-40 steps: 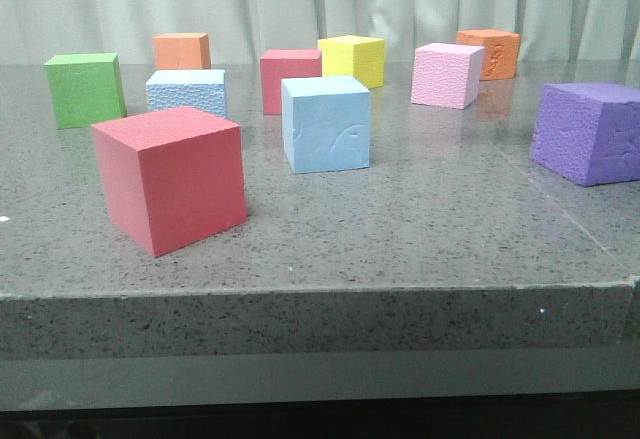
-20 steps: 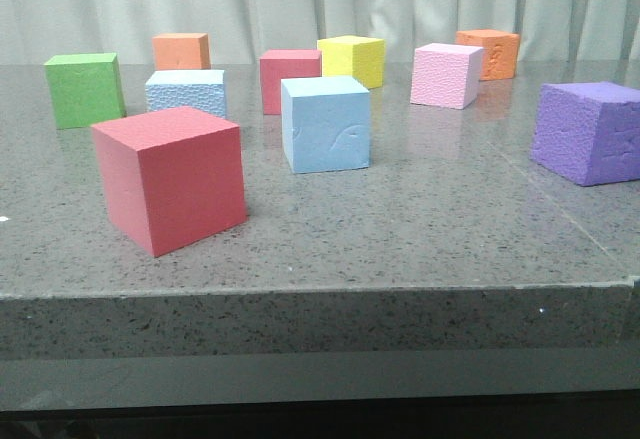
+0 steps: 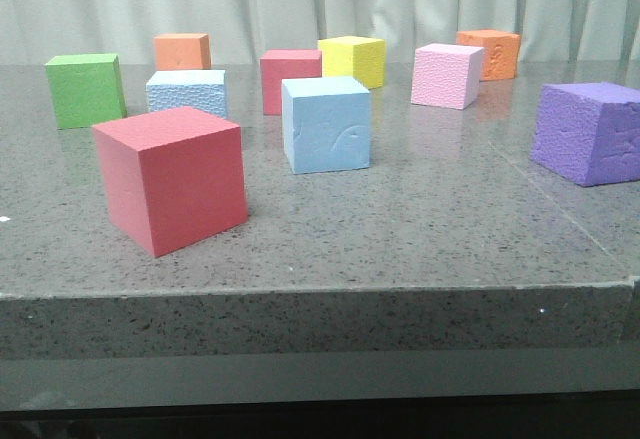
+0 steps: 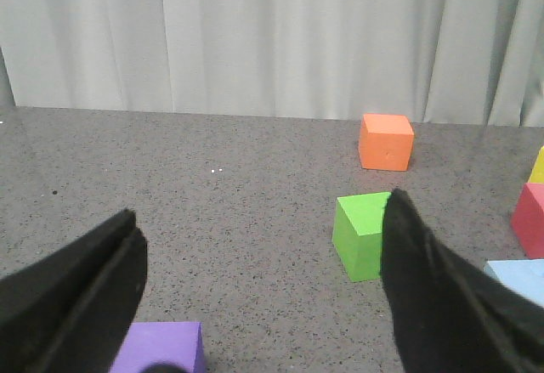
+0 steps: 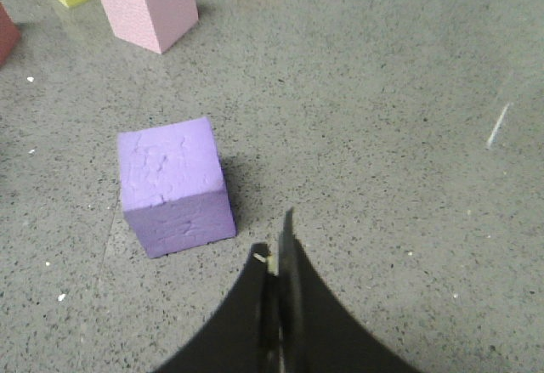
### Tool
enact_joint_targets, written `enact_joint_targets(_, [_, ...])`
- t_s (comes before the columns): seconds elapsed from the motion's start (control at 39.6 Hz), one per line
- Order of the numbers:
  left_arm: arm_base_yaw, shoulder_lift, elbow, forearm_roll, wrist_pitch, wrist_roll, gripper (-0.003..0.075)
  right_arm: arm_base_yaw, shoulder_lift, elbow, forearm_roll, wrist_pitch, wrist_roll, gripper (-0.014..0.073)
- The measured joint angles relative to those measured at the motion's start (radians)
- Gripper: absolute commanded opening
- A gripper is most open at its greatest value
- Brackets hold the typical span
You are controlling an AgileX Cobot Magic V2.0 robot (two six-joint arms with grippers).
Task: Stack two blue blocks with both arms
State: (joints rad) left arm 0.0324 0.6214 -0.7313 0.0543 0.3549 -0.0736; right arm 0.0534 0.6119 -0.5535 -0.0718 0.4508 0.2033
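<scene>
No text, label, brand, number or sign can be read on any cube, on the desk or on the curtain.

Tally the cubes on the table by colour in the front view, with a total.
Blue: 2, smooth blue cube and rough blue cube
Red: 2
Orange: 2
Green: 1
Yellow: 1
Pink: 1
Purple: 1
Total: 10

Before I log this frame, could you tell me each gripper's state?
Left gripper: open, holding nothing.
Right gripper: closed, holding nothing.
</scene>
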Motion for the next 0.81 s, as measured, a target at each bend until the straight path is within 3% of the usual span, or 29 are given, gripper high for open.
enact_joint_targets(0.23, [0.0,0.0,0.0,0.0,0.0,0.0,0.0554,0.0,-0.196,0.155,-0.002,-0.084,-0.002,-0.0067])
enact_joint_targets(0.53, [-0.009,0.078,-0.017,-0.005,-0.003,0.0,0.0554,0.0,-0.219,0.183,-0.002,-0.132,-0.002,-0.0067])
enact_joint_targets(0.81, [-0.224,0.272,-0.138,-0.008,-0.018,0.0,0.0554,0.0,-0.221,0.192,-0.002,-0.142,-0.002,-0.0067])
